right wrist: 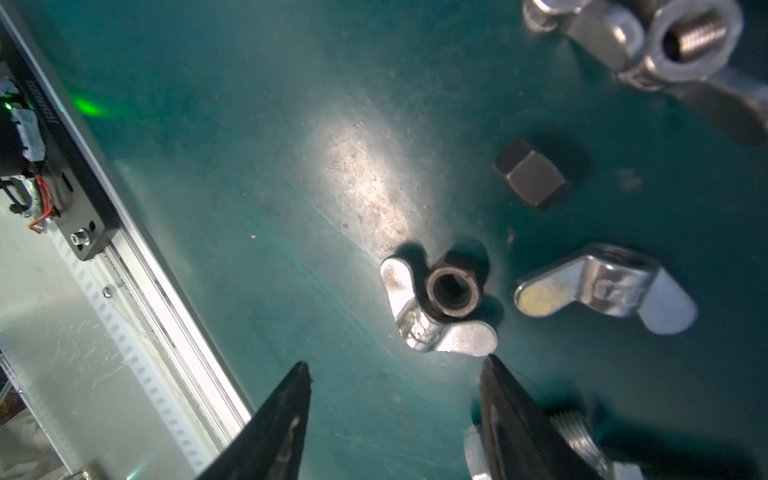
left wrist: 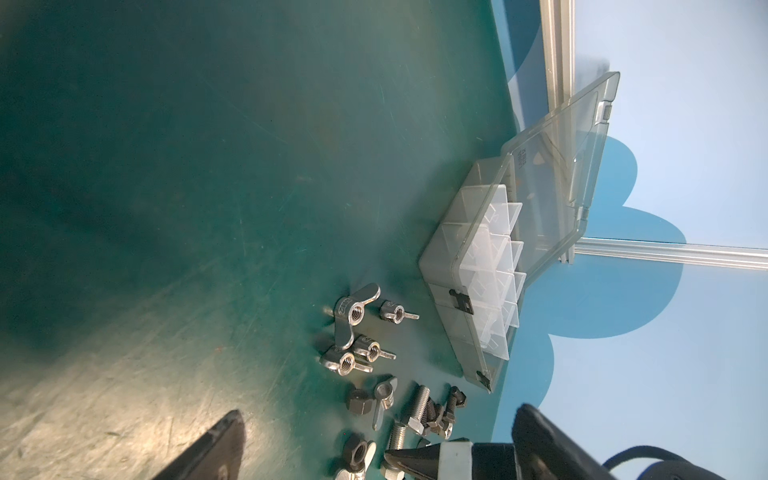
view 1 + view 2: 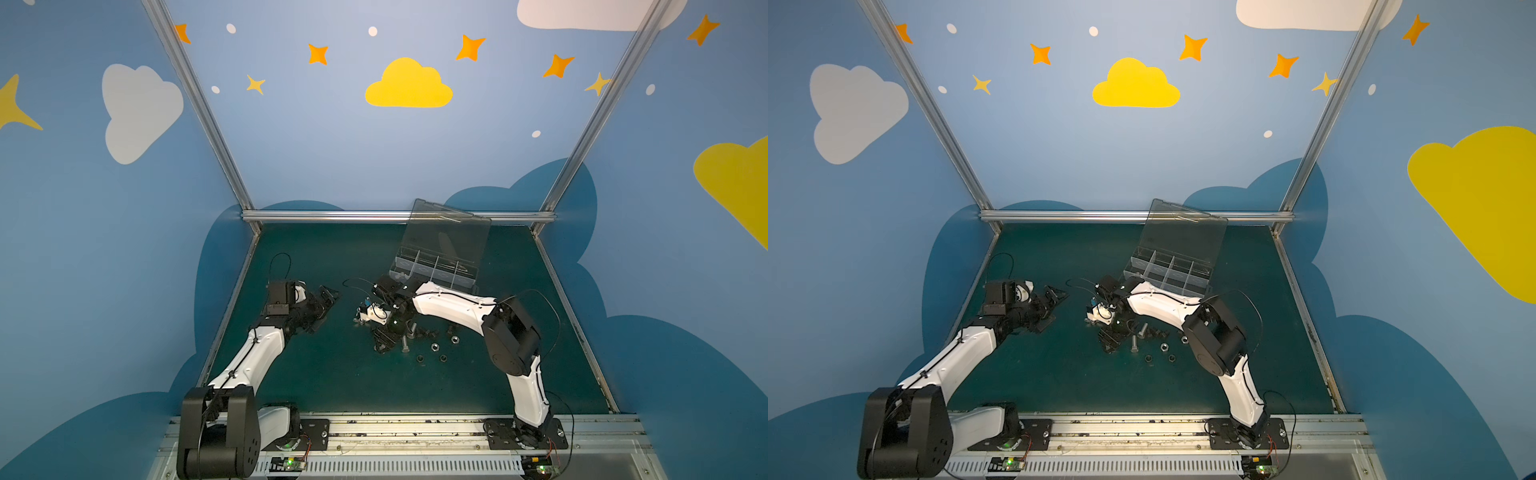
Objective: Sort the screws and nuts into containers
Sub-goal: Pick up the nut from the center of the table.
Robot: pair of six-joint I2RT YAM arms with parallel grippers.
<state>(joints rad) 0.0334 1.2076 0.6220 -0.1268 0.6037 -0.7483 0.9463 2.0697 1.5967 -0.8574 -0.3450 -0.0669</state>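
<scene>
The screws and nuts lie in a loose pile [image 3: 415, 338] on the green mat [image 3: 332, 374]. The containers are the compartments of a clear organizer box [image 3: 434, 272] [image 2: 469, 286] behind the pile, its lid [image 3: 446, 232] standing up. My right gripper [image 1: 397, 363] points down over the pile, open, with bare mat between its fingers. Just beyond its tips a black nut [image 1: 451, 291] rests on a silver winged piece [image 1: 419, 328]. My left gripper [image 3: 326, 307] [image 2: 379, 413] hovers wide open to the left of the pile, holding nothing.
Another winged piece [image 1: 602, 286], a black nut on its side [image 1: 532, 174] and a bolt head [image 1: 473, 453] lie near the right fingers. Silver nuts [image 3: 435, 346] and black nuts [image 3: 421, 358] sit nearer the front. A metal rail [image 3: 374, 432] runs along the front edge.
</scene>
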